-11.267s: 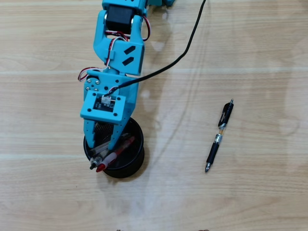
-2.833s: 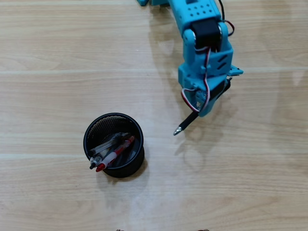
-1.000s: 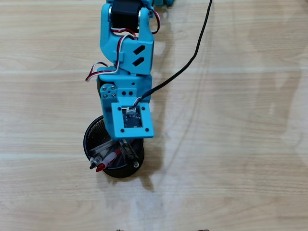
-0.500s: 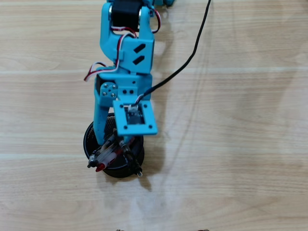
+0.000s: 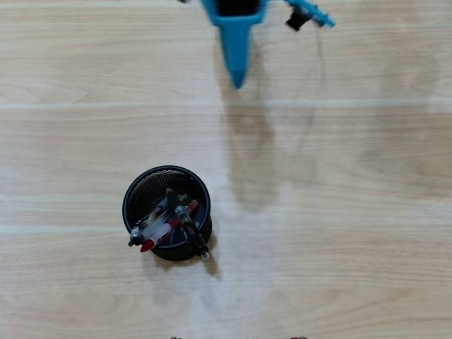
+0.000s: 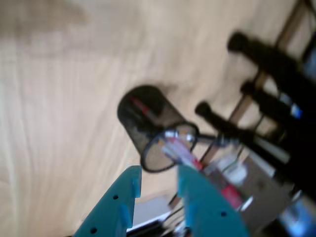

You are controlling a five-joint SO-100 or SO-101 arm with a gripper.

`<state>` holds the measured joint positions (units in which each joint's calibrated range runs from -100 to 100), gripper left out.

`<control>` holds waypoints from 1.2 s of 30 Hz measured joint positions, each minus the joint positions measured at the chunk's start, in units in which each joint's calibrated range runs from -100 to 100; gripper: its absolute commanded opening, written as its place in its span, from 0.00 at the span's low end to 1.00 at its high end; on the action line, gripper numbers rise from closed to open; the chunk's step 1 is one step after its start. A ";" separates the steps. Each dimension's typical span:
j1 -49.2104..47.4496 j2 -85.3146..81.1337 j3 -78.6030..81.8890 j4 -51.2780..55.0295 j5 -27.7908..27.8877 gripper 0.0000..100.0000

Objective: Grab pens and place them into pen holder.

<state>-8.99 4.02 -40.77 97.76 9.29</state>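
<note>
A black mesh pen holder [image 5: 143, 185] stands upright on the wooden table, left of centre in the overhead view. Several pens [image 5: 164, 227] lean inside it, one with a red end, the others black and clear. No loose pen shows on the table. My blue gripper [image 5: 237, 79] is at the top edge, far from the holder, its tip pointing down the picture. The wrist view is blurred. It shows the holder [image 6: 143, 116] with the pens [image 6: 182, 150] beyond my two teal fingers [image 6: 129, 197]. The gripper [image 6: 159, 169] has a gap between its fingers and holds nothing.
The light wooden table [image 5: 353, 212] fills the overhead view. A small black part on a blue mount [image 5: 298, 20] sits beside the arm at the top. In the wrist view, dark blurred legs and clutter [image 6: 266, 98] lie beyond the table edge at the right.
</note>
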 measured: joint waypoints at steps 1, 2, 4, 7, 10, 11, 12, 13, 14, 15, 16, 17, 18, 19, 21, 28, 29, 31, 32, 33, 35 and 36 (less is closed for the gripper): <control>-1.10 -2.12 5.05 0.09 2.66 0.03; -1.77 -4.66 11.16 0.00 4.49 0.03; -1.77 -10.24 25.59 -4.05 5.95 0.02; -1.69 -20.74 51.26 -16.45 6.62 0.02; -2.87 -33.69 76.94 -32.21 6.52 0.02; -2.95 -38.17 84.90 -36.95 5.74 0.02; -2.79 -42.91 91.90 -40.83 4.49 0.02; -2.53 -47.57 98.54 -43.41 2.97 0.02; -2.45 -52.48 104.29 -44.70 1.04 0.02; -2.45 -57.22 109.16 -45.31 -1.10 0.02; -2.53 -62.04 113.32 -45.31 -3.29 0.02; -2.79 -66.53 116.95 -44.88 -5.22 0.02; -2.87 -70.67 120.14 -43.67 -6.99 0.02; -2.87 -74.57 122.89 -41.86 -8.45 0.02; -2.70 -81.93 128.11 -37.30 -10.12 0.02; -2.87 -102.16 133.42 -25.93 -10.59 0.02; -2.87 -102.16 133.42 -25.93 -10.59 0.02; -2.53 -102.41 133.42 -25.84 -10.59 0.02; -2.20 -102.84 133.42 -25.75 -10.59 0.02; -1.77 -103.00 133.42 -25.67 -10.59 0.02; -1.10 -103.09 133.42 -25.50 -10.59 0.02; -0.93 -103.09 133.42 -25.50 -10.59 0.02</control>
<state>-9.92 -99.07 92.65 72.27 -1.30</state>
